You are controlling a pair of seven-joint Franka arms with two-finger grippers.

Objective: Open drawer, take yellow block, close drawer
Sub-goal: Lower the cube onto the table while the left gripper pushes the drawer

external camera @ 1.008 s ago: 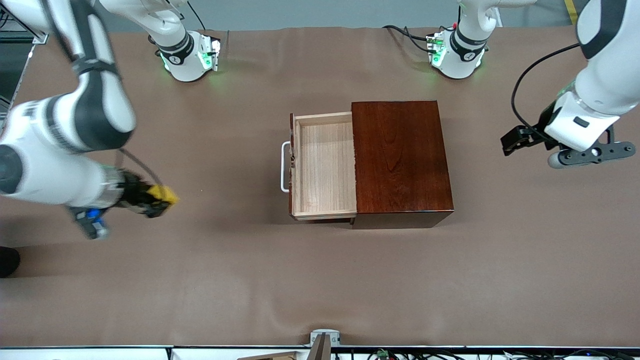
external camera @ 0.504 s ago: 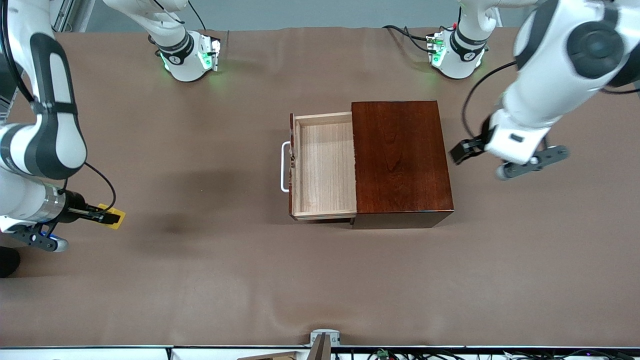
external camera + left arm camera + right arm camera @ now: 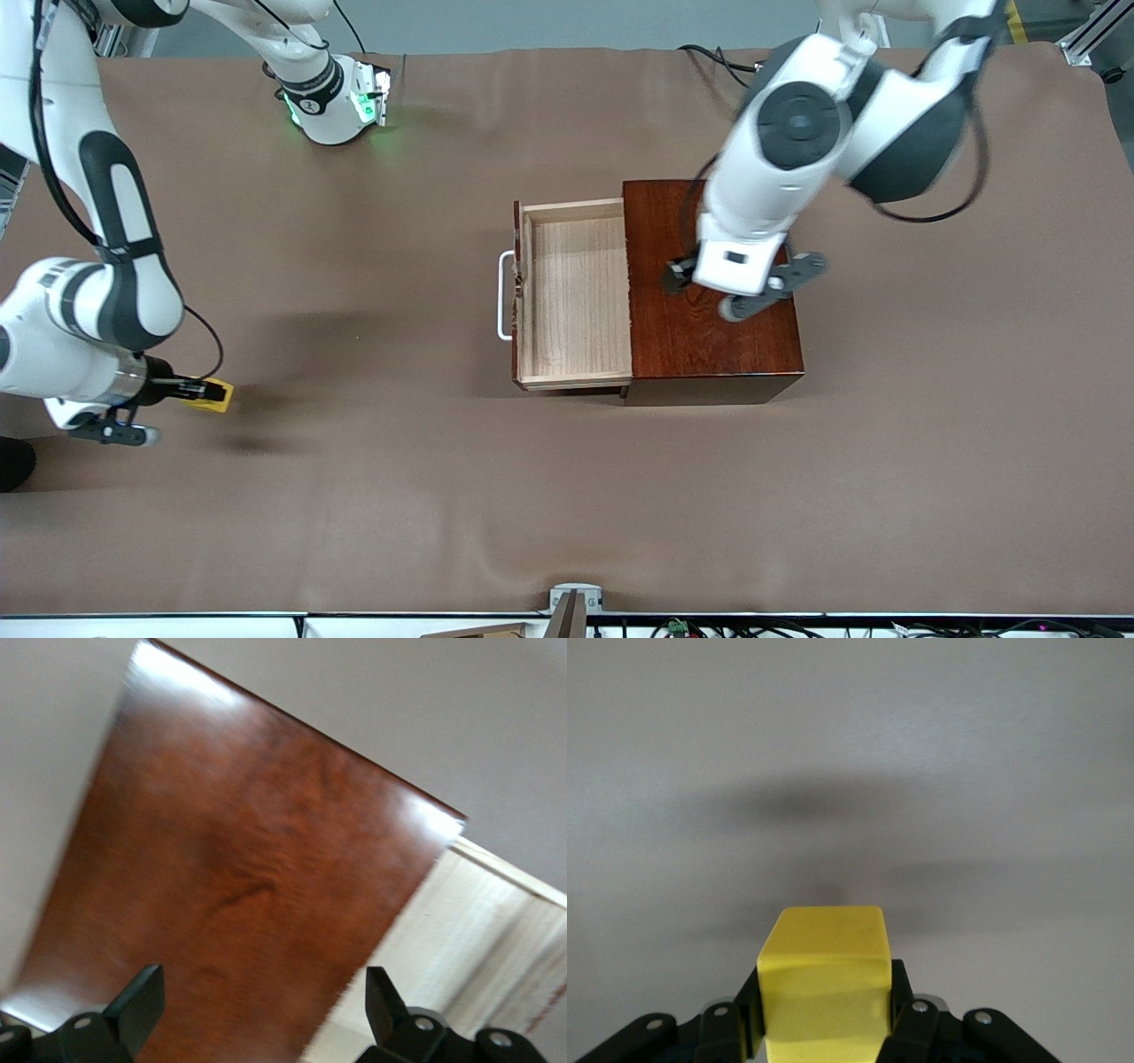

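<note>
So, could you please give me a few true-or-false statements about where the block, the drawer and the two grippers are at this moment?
1. The drawer is pulled out of the box. True.
2. The yellow block lies in the drawer. False: the right gripper holds it over the table, toward the right arm's end.
3. The left gripper is open over the box top. True.
4. The drawer holds a second block. False: its tray shows only bare pale wood.
5. The left gripper grips the handle. False: it holds nothing and is over the box, apart from the handle.
</note>
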